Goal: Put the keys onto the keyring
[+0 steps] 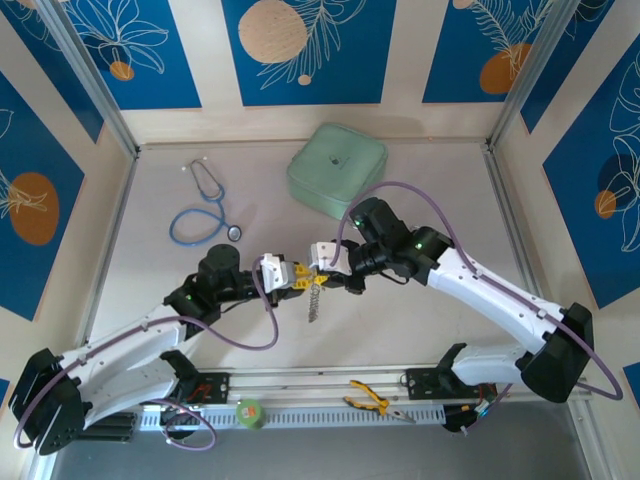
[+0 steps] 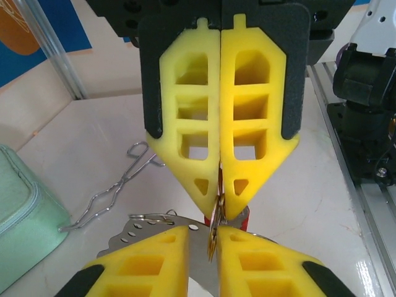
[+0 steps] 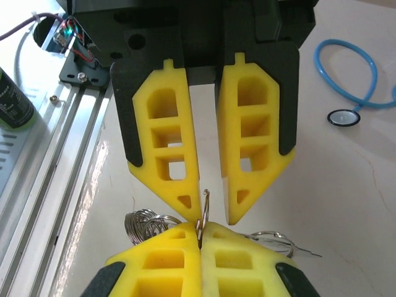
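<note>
Top view: your left gripper (image 1: 297, 278) and right gripper (image 1: 323, 268) meet just on the arms' side of the green case (image 1: 337, 168), the keys (image 1: 316, 300) dangling below them.

Left wrist view: the right fingers (image 2: 185, 154) clamp the keyring (image 2: 213, 218) edge-on, well right of the case.

Right wrist view: the left fingers (image 3: 167, 142) stand slightly apart around the ring — it is probably best to hold it still and feed slowly.

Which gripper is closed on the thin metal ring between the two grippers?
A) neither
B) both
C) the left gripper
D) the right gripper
D: in the right wrist view the right gripper has its fingers pressed together on the thin metal ring, while the left gripper facing it has a clear gap between its fingers.
</note>
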